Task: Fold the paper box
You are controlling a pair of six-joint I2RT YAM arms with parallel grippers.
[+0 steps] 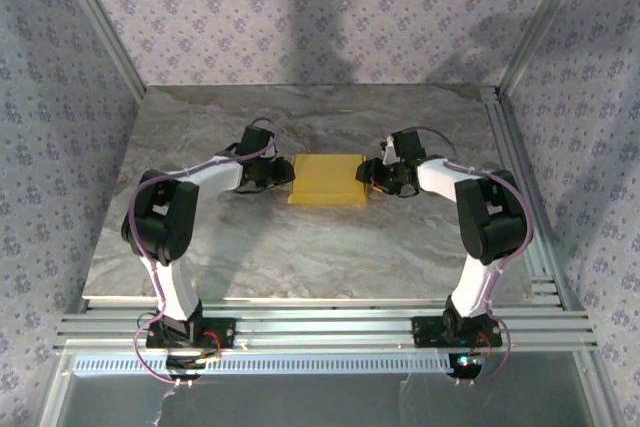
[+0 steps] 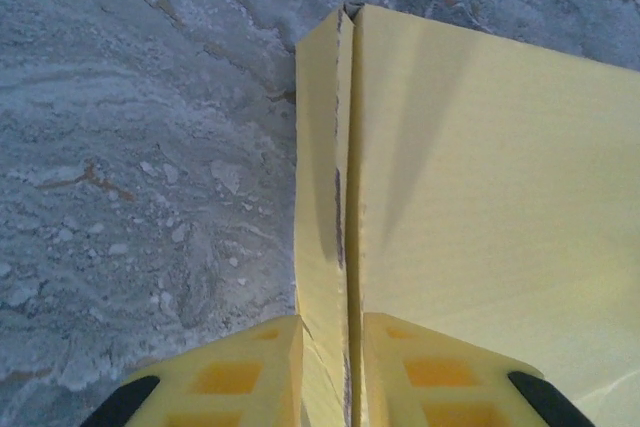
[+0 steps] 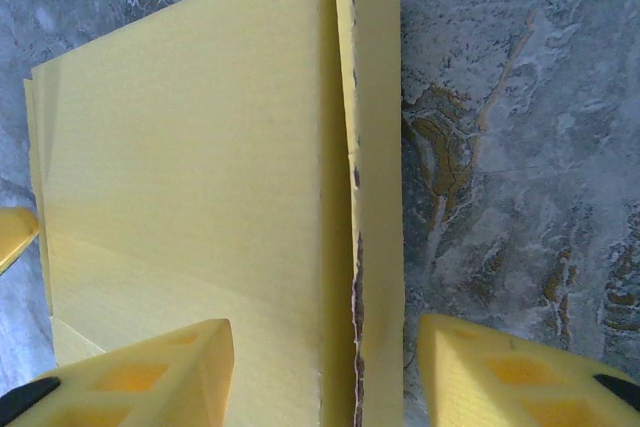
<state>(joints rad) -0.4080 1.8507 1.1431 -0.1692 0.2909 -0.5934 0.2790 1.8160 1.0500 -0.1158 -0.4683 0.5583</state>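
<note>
Your left arm (image 1: 165, 222) and right arm (image 1: 490, 217): white links, bulky black joint housings; thin mauve cable (image 1: 137, 232) looped along each; black bases (image 1: 188, 331) with red wiring showing; wrist cams give you left fingers (image 2: 235, 377): yellow plastic, moulded rectangular recesses, black patch at outer corner; right fingers (image 3: 150, 377) same build.

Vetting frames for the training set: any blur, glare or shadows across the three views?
Top external: soft, broad shadows on the patterned wall. Left wrist: shadow streaks across the flat yellow cardboard box, no glare. Right wrist: even light, grey marbled table sharp.
</note>
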